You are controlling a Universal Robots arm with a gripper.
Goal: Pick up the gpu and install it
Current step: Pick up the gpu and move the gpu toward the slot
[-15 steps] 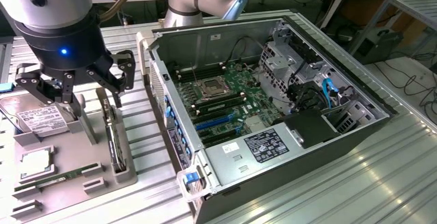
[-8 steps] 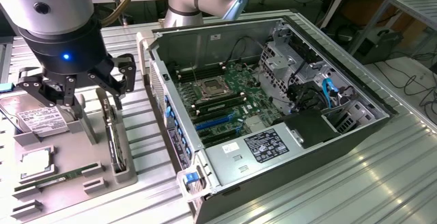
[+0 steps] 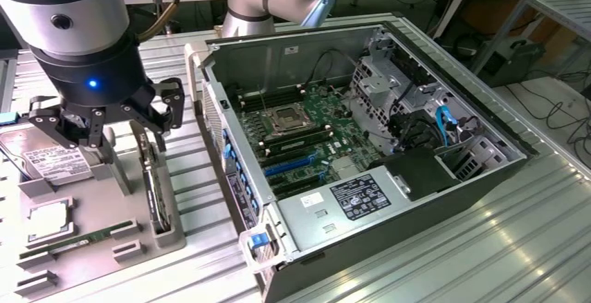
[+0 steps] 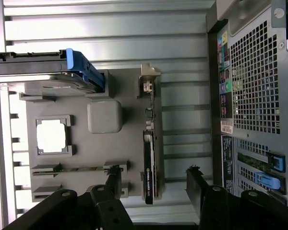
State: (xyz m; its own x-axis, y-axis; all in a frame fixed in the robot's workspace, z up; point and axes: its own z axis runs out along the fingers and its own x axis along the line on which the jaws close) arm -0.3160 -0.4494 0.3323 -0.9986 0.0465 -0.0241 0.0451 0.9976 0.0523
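The gpu (image 3: 155,185) is stood on its edge in a slot of the tray (image 3: 97,199), just beside the open case (image 3: 277,57) and outside it. It is not yet held or installed. Its long axis is laid level along the tray, roughly parallel to the case's perforated rear panel (image 4: 254,81), and its thin top edge is turned up towards the gripper (image 3: 124,137). In the wrist view the bracket (image 4: 149,79) is seen at the end of the card farther from the fingers (image 4: 114,184). Which way the fan face is turned cannot be told.

The gripper is held above the tray with its jaws spread wide and nothing between them. In the wrist view the card's line is seen to pass between the two fingers, one on each side of it.

The step in hand is judged to be the approach for the pick. It would be done well if the jaws were kept wide and centred across the card's thickness — so that the flat faces, not the ends, are met. A straight, vertical descent is called for, since the slot's walls sit close against the card — a tilted grip could jam it there. The fan and the bracket are best left untouched.
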